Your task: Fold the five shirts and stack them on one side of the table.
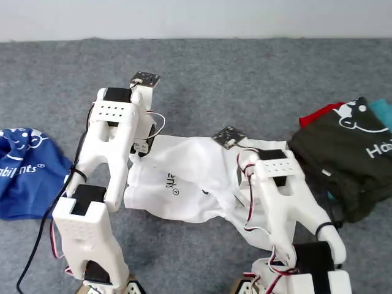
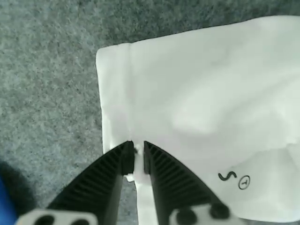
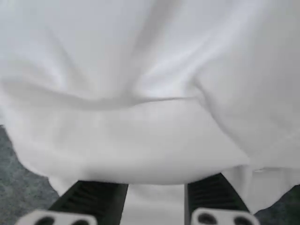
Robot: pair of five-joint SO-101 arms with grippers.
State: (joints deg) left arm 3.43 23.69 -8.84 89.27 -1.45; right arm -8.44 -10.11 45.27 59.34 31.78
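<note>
White shirt (image 1: 184, 177) lies rumpled at the middle of the table (image 1: 202, 73)
Left gripper (image 2: 136, 152) is pinched onto its edge; the right gripper (image 3: 156, 187) sits under draped cloth, grip impossible to tell

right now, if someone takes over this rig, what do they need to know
Left pincer: shut on the white shirt at its edge.
Right pincer: at the same shirt, cloth draped over it, grip unclear.
The white shirt lies mid-table, partly bunched. The blue shirt lies crumpled at the high view's left edge. The dark shirt tops a pile over a red shirt and a teal shirt at the right.
Done: three look stacked.
To do: fold the white and the blue, add both to the pile.
</note>
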